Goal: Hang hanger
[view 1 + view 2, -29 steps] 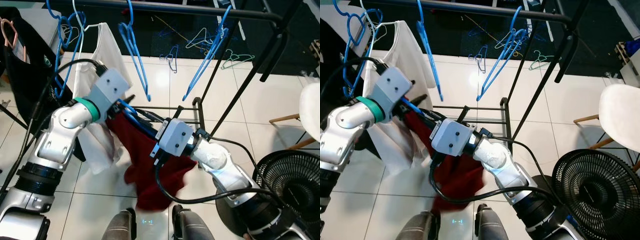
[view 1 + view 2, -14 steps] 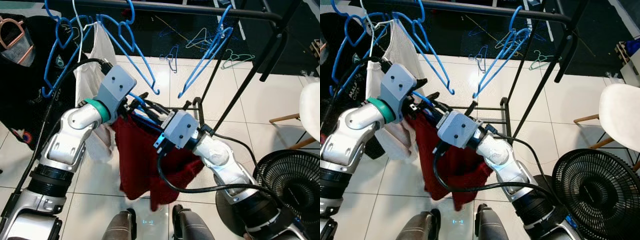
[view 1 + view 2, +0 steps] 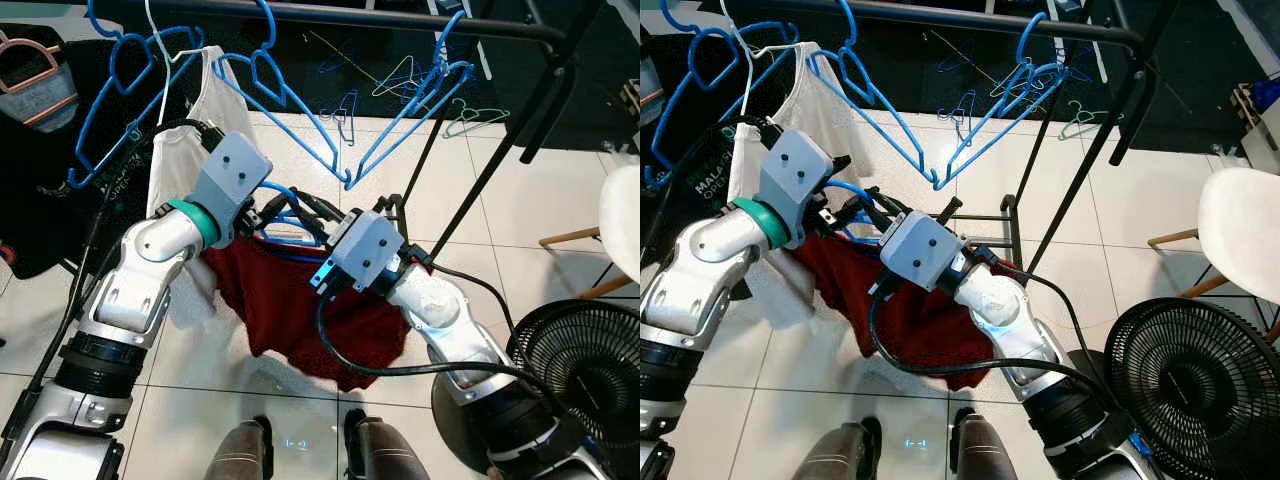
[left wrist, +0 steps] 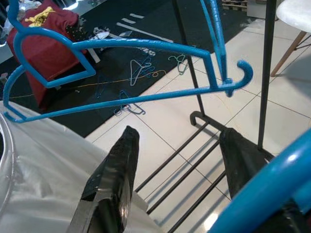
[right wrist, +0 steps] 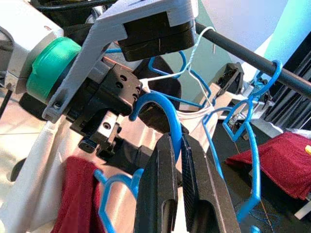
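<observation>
Head views: white tile floor (image 3: pixel 560 200), black carpet beyond; black rail (image 3: pixel 400 18) overhead carries empty blue hangers (image 3: pixel 300 100) and a white shirt (image 3: pixel 185 150). Fan (image 3: pixel 590 370) at my right.

Left wrist: my left gripper (image 4: pixel 175 179), fingers apart.

Right wrist: my right gripper (image 5: pixel 181 194) clamped on the blue hanger (image 5: pixel 165 114) carrying the red garment (image 3: pixel 300 310), below the rail.
</observation>
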{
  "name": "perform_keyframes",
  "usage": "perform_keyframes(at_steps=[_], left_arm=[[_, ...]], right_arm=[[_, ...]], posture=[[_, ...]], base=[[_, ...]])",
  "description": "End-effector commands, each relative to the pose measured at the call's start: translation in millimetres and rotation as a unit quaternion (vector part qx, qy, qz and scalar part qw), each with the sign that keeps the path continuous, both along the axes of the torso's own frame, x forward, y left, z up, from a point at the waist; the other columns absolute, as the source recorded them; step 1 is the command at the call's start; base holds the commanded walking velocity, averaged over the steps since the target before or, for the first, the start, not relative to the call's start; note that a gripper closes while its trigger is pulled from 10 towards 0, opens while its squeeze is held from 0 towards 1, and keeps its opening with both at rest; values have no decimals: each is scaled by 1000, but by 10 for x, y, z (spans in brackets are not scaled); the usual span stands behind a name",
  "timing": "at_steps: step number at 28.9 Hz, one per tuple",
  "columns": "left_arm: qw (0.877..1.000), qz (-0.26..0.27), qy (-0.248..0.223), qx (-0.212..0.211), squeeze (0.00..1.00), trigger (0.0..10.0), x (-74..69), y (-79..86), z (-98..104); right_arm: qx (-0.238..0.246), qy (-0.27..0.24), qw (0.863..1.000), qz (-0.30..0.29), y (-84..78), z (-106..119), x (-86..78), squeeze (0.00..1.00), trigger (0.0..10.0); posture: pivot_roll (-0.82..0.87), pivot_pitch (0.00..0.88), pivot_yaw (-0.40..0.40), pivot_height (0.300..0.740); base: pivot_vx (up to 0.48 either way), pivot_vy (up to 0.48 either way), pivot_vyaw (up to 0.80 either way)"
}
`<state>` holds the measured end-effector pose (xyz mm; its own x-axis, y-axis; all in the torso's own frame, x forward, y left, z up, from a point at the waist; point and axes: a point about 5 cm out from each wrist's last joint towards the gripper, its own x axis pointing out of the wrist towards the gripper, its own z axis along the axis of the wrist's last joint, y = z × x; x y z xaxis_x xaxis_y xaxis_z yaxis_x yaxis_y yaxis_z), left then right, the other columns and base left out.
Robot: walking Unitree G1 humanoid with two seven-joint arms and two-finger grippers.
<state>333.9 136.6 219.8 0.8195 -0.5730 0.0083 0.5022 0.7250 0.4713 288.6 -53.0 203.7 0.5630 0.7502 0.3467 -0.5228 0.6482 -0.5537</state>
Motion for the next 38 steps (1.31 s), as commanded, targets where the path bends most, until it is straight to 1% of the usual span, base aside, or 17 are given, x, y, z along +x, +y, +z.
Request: perform_keyframes(at_steps=[1, 7, 9, 10, 11, 13, 15, 18, 22, 27, 28, 30, 31, 32, 33, 36, 38], left_arm=[[1000, -11, 13, -3, 0, 10000, -38, -62, -57], [1000, -4, 17, -19, 0, 10000, -30, -58, -32], [999, 4, 17, -29, 0, 10000, -21, -51, -14], [999, 14, 18, -44, 0, 10000, -10, -50, 8], [999, 14, 18, -44, 0, 10000, -10, -50, 8], [997, 33, 18, -69, 0, 10000, 14, -59, 48], [997, 33, 18, -69, 0, 10000, 14, -59, 48], [992, 77, 4, -104, 0, 10000, 71, -70, 139], [988, 90, -1, -122, 0, 10000, 87, -74, 194], [987, 88, -3, -138, 0, 10000, 79, -94, 251], [986, 87, -2, -142, 0, 9098, 70, -107, 267], [986, 87, -2, -142, 0, 9098, 70, -107, 267], [986, 86, -1, -144, 0, 6275, 62, -116, 269], [986, 85, 1, -146, 0, 2118, 57, -122, 264], [985, 86, 4, -150, 0, 0, 54, -124, 257], [984, 86, 8, -157, 0, 0, 50, -128, 250], [979, 88, 26, -183, 0, 0, 46, -139, 222]], right_arm=[[8, -14, 1000, 5, 27, 61, -12, 0, 0], [5, -12, 1000, -3, 14, 41, 6, 0, 0], [2, -9, 1000, -11, 4, 24, 25, 0, 0], [-1, -6, 1000, -16, -2, 8, 37, 0, 0], [-1, -6, 1000, -16, -2, 8, 37, 0, 0], [-3, 1, 1000, -14, 12, -16, 42, 0, 0], [-3, 1, 1000, -14, 12, -16, 42, 0, 0], [-12, 13, 1000, -2, 78, -70, 30, 0, 0], [-17, 19, 1000, -1, 101, -101, 32, 0, 0], [-25, 26, 999, -8, 121, -143, 55, 0, 0], [-26, 29, 999, -12, 131, -156, 70, 0, 0], [-26, 29, 999, -12, 131, -156, 70, 0, 0], [-24, 31, 999, -15, 139, -158, 82, 0, 0], [-19, 32, 999, -17, 144, -151, 90, 0, 8196], [-14, 32, 999, -19, 146, -140, 94, 0, 10000], [-9, 33, 999, -20, 141, -129, 95, 0, 10000], [12, 27, 999, -30, 113, -87, 96, 0, 10000]], posture=[[-57, 139, 69, 733], [-57, 140, 70, 733], [-57, 140, 70, 733], [-57, 140, 70, 733], [-57, 140, 70, 733], [-54, 140, 71, 733], [-54, 140, 71, 733], [-54, 140, 71, 733], [-53, 139, 72, 733], [-53, 138, 73, 733], [-53, 138, 73, 733], [-53, 138, 73, 733], [-52, 138, 72, 733], [-52, 138, 72, 733], [-52, 138, 72, 733], [-53, 140, 70, 733], [-56, 141, 67, 733]], base=[[0, 0, 0], [0, 0, 0], [0, 0, 0], [0, 0, 0], [0, 0, 0], [0, 0, 0], [0, 0, 0], [0, 0, 0], [0, 0, 0], [0, 0, 0], [0, 0, 0], [0, 0, 0], [0, 0, 0], [0, 0, 0], [0, 0, 0], [0, 0, 0], [0, 0, 0]])
